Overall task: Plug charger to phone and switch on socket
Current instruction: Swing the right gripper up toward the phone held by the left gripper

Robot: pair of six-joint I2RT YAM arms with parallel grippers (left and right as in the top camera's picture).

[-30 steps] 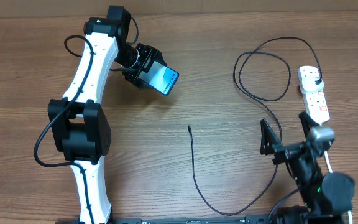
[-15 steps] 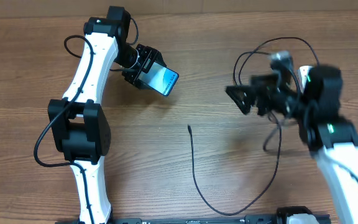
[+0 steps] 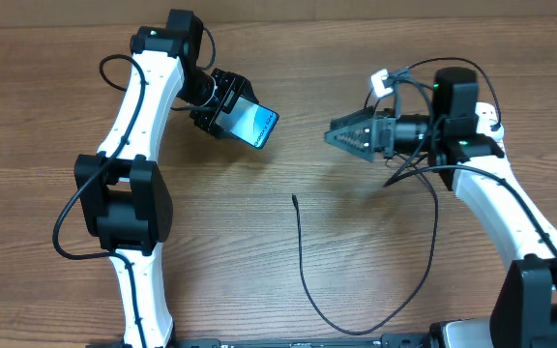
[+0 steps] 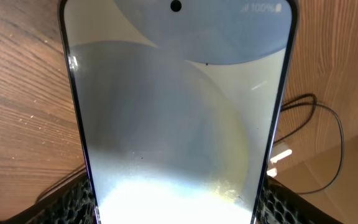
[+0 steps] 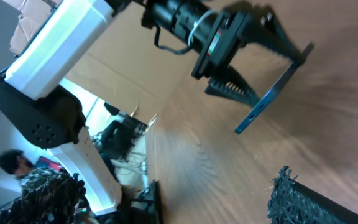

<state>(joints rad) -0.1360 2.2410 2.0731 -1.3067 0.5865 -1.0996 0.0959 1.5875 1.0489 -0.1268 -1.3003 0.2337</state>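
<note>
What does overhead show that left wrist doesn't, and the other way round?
Only overhead: the right gripper, holding nothing above the table, and the charger cable with its tip lying loose on the wood. Only left wrist: the screen's camera hole and the 100% battery readout. Both: the phone clamped in the left gripper, and the wooden table.

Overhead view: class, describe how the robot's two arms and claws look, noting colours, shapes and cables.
The left arm and right arm have smooth white shells with chunky black joint housings. Thin black cables loop beside the joints. The left claw and right claw are black, with toothed fingers.
</note>
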